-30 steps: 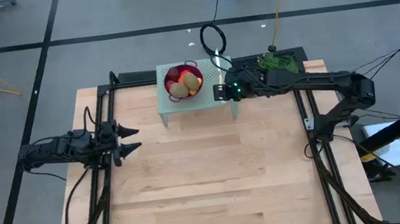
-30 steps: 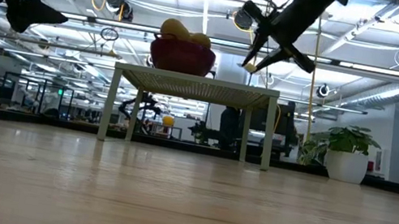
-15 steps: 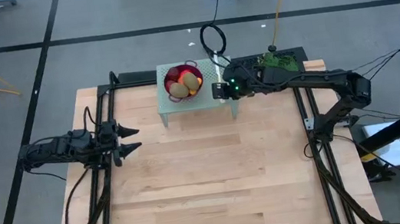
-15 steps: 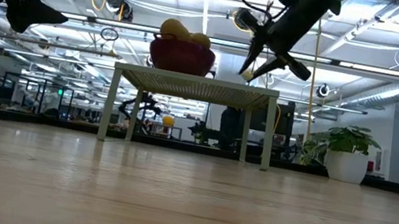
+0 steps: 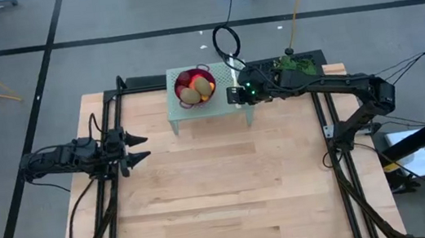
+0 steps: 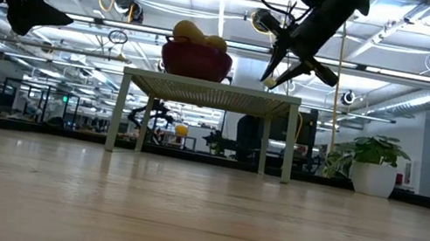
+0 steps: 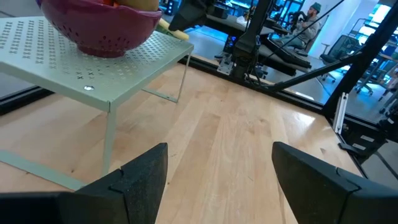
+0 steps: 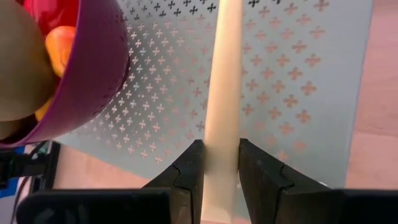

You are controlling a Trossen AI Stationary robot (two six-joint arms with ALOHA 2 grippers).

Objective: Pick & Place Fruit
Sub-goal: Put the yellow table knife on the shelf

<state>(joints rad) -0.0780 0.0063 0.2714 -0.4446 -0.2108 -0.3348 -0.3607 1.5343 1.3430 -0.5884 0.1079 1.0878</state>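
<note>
Pale wooden table [image 5: 221, 183] carried a small pale-green perforated metal stand [image 7: 74, 68], on which sat a purple perforated bowl [image 8: 93, 68] holding the toy fruit [image 5: 194, 88]; no readable writing or labels showed. Right gripper [image 8: 217, 165] was above the stand beside the bowl, fingers pinching a slim cream-yellow handle [image 8: 222, 93]. Left gripper [image 5: 136, 147] hung spread over the table's left side, well apart.

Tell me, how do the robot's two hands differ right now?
The right hand is shut on a pale stick over the perforated stand beside the purple bowl. The left hand is open, empty, far off over the wooden table. Both are dark, two-fingered.
</note>
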